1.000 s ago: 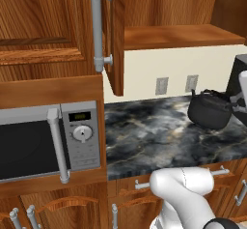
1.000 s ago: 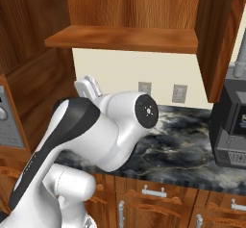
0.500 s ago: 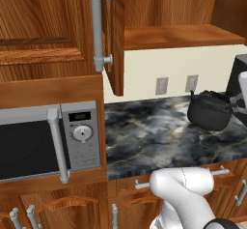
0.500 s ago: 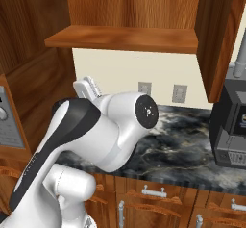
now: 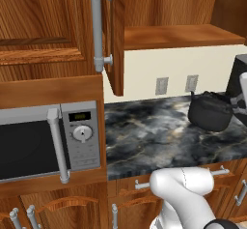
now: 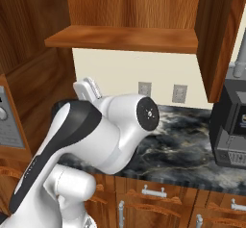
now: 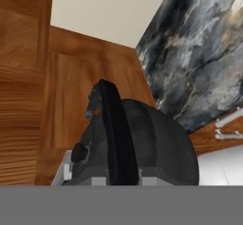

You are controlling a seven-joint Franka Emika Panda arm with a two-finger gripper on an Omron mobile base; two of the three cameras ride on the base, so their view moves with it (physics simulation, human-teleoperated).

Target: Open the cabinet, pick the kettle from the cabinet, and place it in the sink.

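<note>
With the cabinet open, we are holding the kettle above the marble counter, fingers seemingly clamping its handle, keeping it level and clear of the coffee machine.

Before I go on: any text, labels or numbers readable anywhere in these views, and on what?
None can be read.
Microwave display: lit marks, too blurred to read.
Microwave dial and buttons: no legible labels.
Coffee machine front panel: small marks, too small to read.
Kettle, cabinet and wall outlets: no writing visible.
</note>
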